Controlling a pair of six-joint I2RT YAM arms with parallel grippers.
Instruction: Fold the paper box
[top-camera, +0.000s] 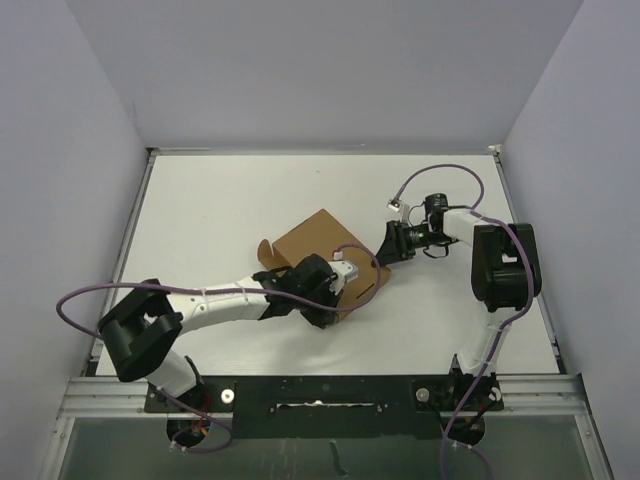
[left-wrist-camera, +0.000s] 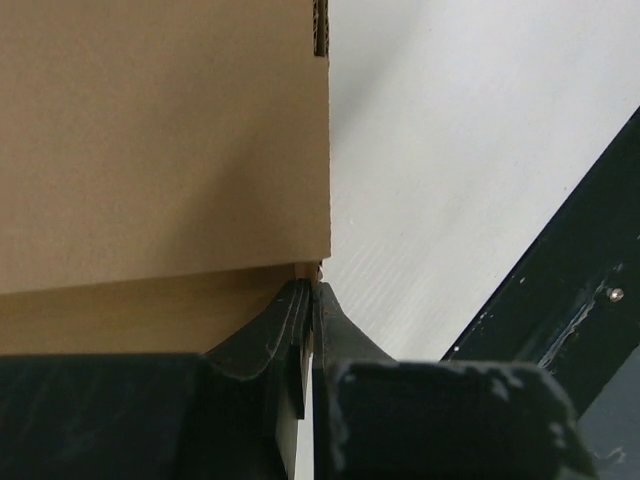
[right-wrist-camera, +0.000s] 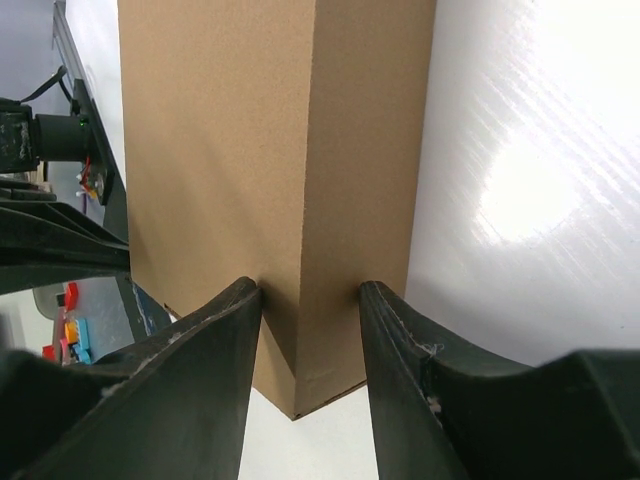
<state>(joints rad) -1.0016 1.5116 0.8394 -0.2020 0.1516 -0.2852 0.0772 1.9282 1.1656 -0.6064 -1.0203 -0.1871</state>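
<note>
**A:** Item 1, paper box (top-camera: 315, 238). Location?

**B:** Logged at centre of table (top-camera: 220, 190). Brown cardboard, part-formed. Long axis est. approx. 10–4 o'clock in the top view. Near end is hidden under the left arm, so not confirmed.

**A:** Item 2, left gripper (top-camera: 322, 290). State?

**B:** Fingers are drawn almost together. In the left wrist view a thin cardboard edge appears to be nipped between the tips, w/ a flat panel seen beyond it at 12 o'clock. Entered as clamped on the box, at approx. the box's 6 o'clock side.

**A:** Item 3, right gripper (top-camera: 388, 246)?

**B:** Fingers (right-wrist-camera: 240, 330) are set apart, one on each side of a folded corner, both pressed to the cardboard. Entered as clamped on the box at its 3 o'clock corner.

**A:** Key relation for the next move?

**B:** Box is bracketed. It lies at 12 o'clock from the left gripper and 9 o'clock from the right gripper. Both are touching it, so neither is counted nearer. Judged: the 3 o'clock corner is to be held as anchor while the near panel is turned by the left, across the long axis. The fold line is not seen, so direction is unconfirmed.

**A:** Risk?

**B:** Box may be skewed or dragged if one grip is pulled w/o the other being held firm.
</note>
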